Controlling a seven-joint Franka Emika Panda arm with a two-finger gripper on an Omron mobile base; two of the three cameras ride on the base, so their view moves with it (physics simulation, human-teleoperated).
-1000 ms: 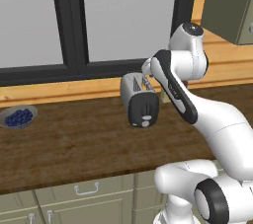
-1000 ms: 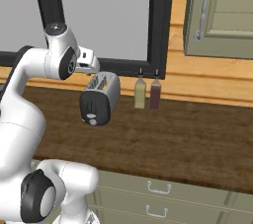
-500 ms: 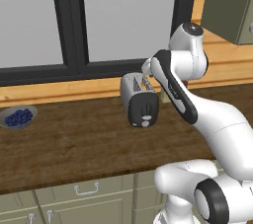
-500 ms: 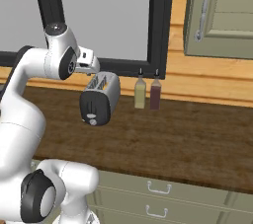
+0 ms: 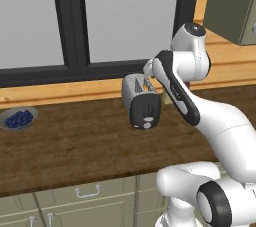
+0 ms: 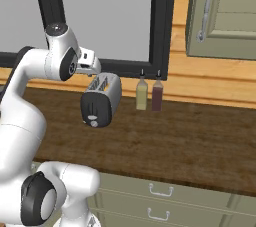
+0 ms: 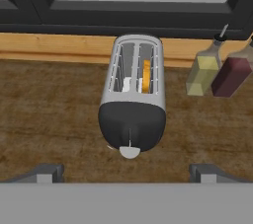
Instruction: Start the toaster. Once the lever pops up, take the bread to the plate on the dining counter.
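One bread slice upright in the toaster, wide-spread tool above its black end.

A grey bowl of blueberries sits near the left end of the dark wood worktop, close to its back edge. Two bottles stand side by side at the back edge: a yellow-green one and a dark red one. Sage-green drawers run below the front edge.
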